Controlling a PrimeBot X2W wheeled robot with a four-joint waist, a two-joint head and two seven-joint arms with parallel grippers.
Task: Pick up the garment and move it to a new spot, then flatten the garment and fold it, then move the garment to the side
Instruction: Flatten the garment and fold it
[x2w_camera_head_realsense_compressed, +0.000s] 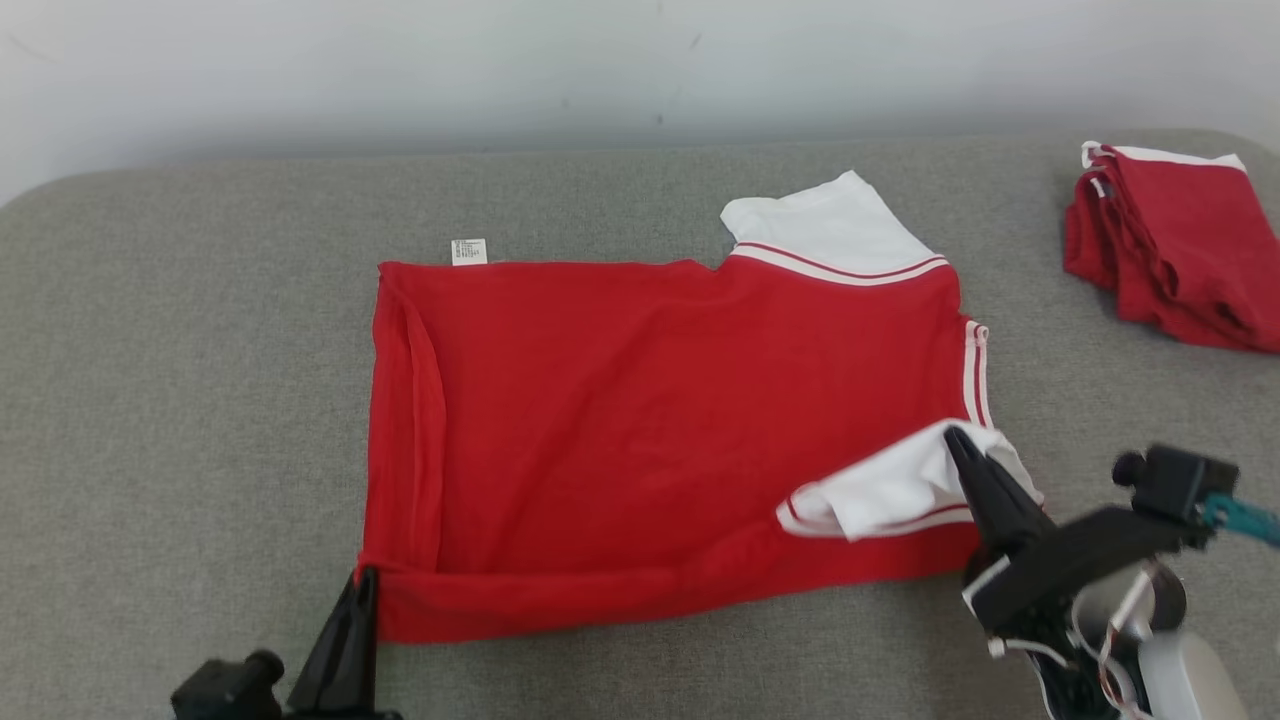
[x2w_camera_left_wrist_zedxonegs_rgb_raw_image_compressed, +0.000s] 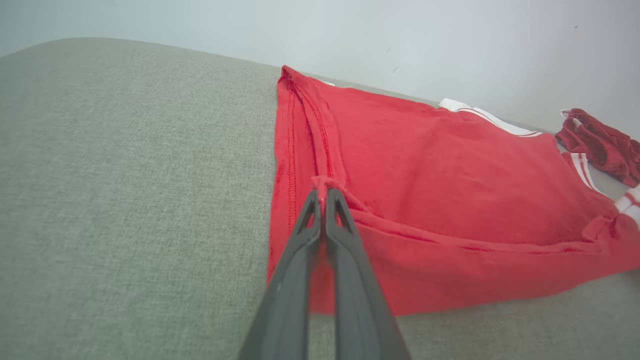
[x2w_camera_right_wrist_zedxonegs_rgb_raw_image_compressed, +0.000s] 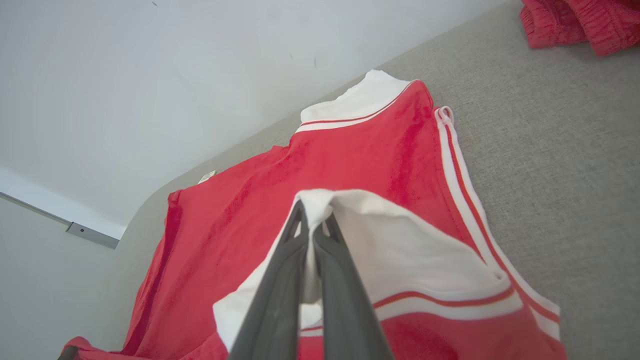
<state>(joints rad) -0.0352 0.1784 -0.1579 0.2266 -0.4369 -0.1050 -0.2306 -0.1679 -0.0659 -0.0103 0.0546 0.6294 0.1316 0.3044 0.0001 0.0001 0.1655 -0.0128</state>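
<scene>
Pinching the shirt (x2w_camera_head_realsense_compressed: 650, 400) tight by its near edge with my left gripper (x2w_camera_head_realsense_compressed: 366, 578) and by a white sleeve with my right gripper (x2w_camera_head_realsense_compressed: 952, 435); its far edge lies straight ahead

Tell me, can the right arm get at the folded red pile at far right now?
Probably not yet: the path over the grey cushion looks free, but the right gripper is shut on the white sleeve of the red shirt.
</scene>
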